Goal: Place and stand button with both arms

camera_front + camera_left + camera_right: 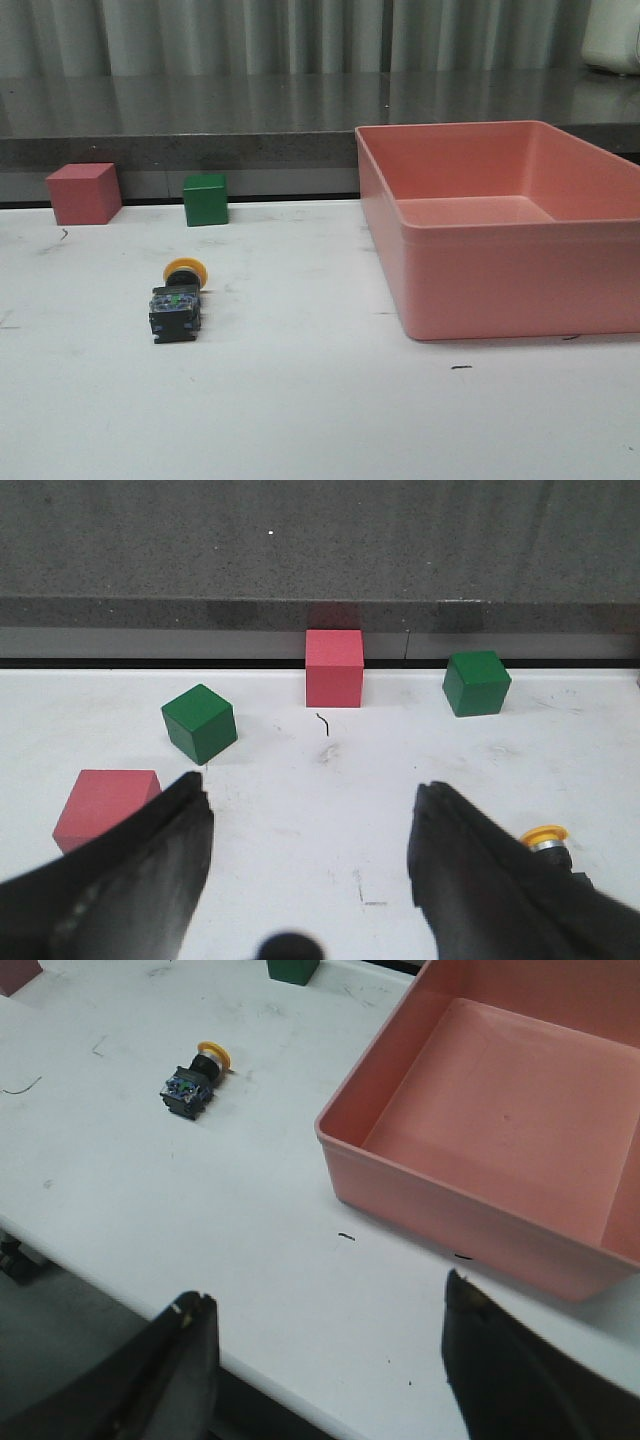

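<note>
On white table (pixel 320 420), pink bin (pixel 480 290) holding nothing, button (pixel 177 300) lying sideways nearby, both tools spread wide

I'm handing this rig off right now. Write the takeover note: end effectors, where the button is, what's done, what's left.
Left end effector: open, empty, high over the table; the button is just outside one finger.
Right end effector: open, empty, above the table's near edge in front of the pink bin.
Button: lying on its side on the white table, yellow cap toward the back, left of the bin, in front of the green cube.
Done: nothing visible; button untouched.
Left: grasp it, set it upright.
</note>
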You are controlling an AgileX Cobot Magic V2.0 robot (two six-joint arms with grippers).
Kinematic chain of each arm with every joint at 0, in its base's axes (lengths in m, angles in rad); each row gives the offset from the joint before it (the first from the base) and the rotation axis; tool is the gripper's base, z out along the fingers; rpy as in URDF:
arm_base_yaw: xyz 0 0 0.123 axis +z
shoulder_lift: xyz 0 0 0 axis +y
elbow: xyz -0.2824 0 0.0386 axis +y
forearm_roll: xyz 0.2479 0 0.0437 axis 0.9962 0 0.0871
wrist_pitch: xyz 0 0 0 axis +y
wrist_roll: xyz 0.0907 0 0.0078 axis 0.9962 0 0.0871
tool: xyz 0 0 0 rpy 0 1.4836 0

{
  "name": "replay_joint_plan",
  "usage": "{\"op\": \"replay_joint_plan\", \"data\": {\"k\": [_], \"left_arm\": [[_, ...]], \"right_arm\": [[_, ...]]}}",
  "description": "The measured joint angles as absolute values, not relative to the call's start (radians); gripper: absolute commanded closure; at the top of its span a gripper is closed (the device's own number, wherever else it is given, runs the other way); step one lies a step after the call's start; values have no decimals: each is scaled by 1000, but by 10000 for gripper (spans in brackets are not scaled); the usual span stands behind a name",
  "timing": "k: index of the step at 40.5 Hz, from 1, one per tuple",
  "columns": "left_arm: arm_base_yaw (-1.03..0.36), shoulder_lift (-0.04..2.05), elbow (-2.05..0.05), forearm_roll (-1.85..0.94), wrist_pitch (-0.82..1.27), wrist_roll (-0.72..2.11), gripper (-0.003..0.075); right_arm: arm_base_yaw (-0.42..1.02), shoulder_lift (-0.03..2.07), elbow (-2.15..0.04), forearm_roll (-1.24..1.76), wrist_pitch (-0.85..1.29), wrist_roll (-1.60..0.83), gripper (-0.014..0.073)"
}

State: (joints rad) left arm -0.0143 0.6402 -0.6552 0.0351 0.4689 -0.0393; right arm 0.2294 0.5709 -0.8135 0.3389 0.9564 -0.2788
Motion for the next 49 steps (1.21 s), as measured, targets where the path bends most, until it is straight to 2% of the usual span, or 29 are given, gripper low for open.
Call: {"op": "replay_joint_plan", "data": {"k": [6,8,12,14,23,40,49], "left_arm": [[-14,652,-655,29,451,-39,286],[-14,667,-655,24,444,-39,242],[-14,709,-665,19,455,-39,101],[-14,741,-683,14,473,-39,66],[-47,880,-798,-6,569,-39,61],[-321,1205,-932,0,543,-39,63],[-365,1446,-1056,0,597,-105,63]], "right_arm": [[229,571,-814,339,956,-279,95],[229,571,-814,339,956,-281,95],[229,571,-814,339,956,-281,95],[229,571,-814,339,956,-282,95],[229,571,-814,339,956,-284,95],[229,571,-814,340,956,-286,95],[229,571,-814,340,956,-286,95]]}}
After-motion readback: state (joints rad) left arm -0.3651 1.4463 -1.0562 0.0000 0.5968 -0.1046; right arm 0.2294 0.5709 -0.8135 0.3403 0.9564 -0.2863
